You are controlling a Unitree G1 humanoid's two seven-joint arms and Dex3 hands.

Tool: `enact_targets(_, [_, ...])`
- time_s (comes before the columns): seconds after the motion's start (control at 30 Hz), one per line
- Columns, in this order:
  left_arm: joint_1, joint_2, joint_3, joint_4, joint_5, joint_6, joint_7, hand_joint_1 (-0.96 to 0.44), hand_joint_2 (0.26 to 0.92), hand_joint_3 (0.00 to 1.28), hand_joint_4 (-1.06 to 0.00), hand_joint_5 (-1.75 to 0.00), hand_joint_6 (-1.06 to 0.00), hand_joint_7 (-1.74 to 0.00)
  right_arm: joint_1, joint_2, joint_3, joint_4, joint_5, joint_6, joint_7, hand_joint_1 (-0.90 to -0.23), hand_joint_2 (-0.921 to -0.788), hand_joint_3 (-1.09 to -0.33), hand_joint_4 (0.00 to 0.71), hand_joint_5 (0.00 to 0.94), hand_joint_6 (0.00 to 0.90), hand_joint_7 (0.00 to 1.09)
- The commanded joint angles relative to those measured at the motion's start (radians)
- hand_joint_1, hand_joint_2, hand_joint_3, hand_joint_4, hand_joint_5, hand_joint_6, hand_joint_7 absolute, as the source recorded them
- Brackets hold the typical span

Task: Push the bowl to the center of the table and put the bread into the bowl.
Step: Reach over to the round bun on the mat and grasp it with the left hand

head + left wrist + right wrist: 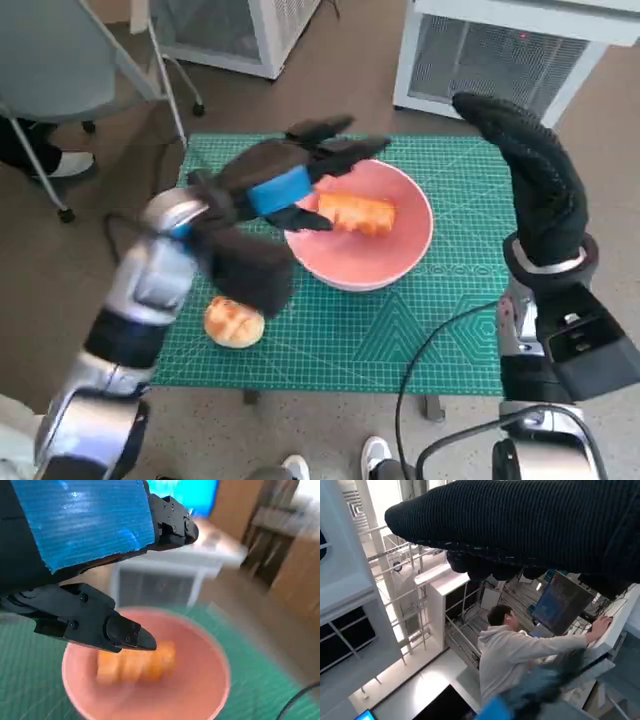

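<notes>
A round bun (234, 323) sits on the green mat (330, 345) near my left forearm, and my left hand (285, 180) hovers over the pink bowl's (400, 262) rim, fingers (122, 632) spread and holding nothing. The bread (357, 213) lies inside the bowl, mid-tabletop. My right hand (530, 170) is raised by the mat's right edge, empty, fingers curved and together.
</notes>
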Motion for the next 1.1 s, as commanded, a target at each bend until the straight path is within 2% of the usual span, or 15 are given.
enact_targets(0.03, [0.117, 0.081, 0.087, -0.129, -0.053, -0.082, 0.023, -0.30, 0.895, 0.01, -0.13, -0.02, -0.22, -0.02, 0.026, 0.010, 0.008, -0.013, 0.012, 0.010, 0.007, -0.568, -0.921, -0.724, 0.266, 0.002, 0.239, 0.22])
enact_targets(0.17, [0.228, 0.163, 0.154, -0.294, -0.079, -0.009, -0.043, -0.29, 0.889, 0.00, -0.18, -0.02, -0.25, -0.03, 0.030, 0.013, 0.009, -0.015, 0.016, 0.008, 0.007, -0.558, -0.921, -0.727, 0.270, 0.004, 0.236, 0.22])
enact_targets(0.3, [0.337, 0.275, 0.210, -0.456, -0.147, 0.153, -0.194, -0.29, 0.887, 0.00, -0.20, -0.02, -0.28, -0.04, 0.033, 0.013, 0.010, -0.021, 0.019, 0.009, 0.009, -0.556, -0.921, -0.729, 0.271, 0.004, 0.234, 0.23])
enact_targets(0.47, [0.442, 0.341, 0.255, -0.546, -0.210, 0.244, -0.280, -0.27, 0.887, 0.00, -0.20, -0.01, -0.30, -0.03, 0.034, 0.014, 0.012, -0.027, 0.029, 0.013, 0.016, -0.558, -0.921, -0.727, 0.272, 0.004, 0.232, 0.23])
enact_targets(0.83, [0.611, 0.391, 0.281, -0.558, -0.221, 0.240, -0.315, -0.27, 0.891, 0.00, -0.23, -0.01, -0.32, -0.02, 0.029, 0.011, 0.014, -0.020, 0.029, 0.010, 0.022, -0.563, -0.921, -0.726, 0.274, 0.003, 0.228, 0.24])
enact_targets(1.1, [0.633, 0.370, 0.240, -0.507, -0.203, 0.247, -0.306, -0.26, 0.892, 0.00, -0.23, 0.00, -0.30, 0.00, 0.023, 0.008, 0.015, -0.001, 0.034, 0.001, 0.038, -0.563, -0.921, -0.726, 0.274, 0.003, 0.225, 0.25])
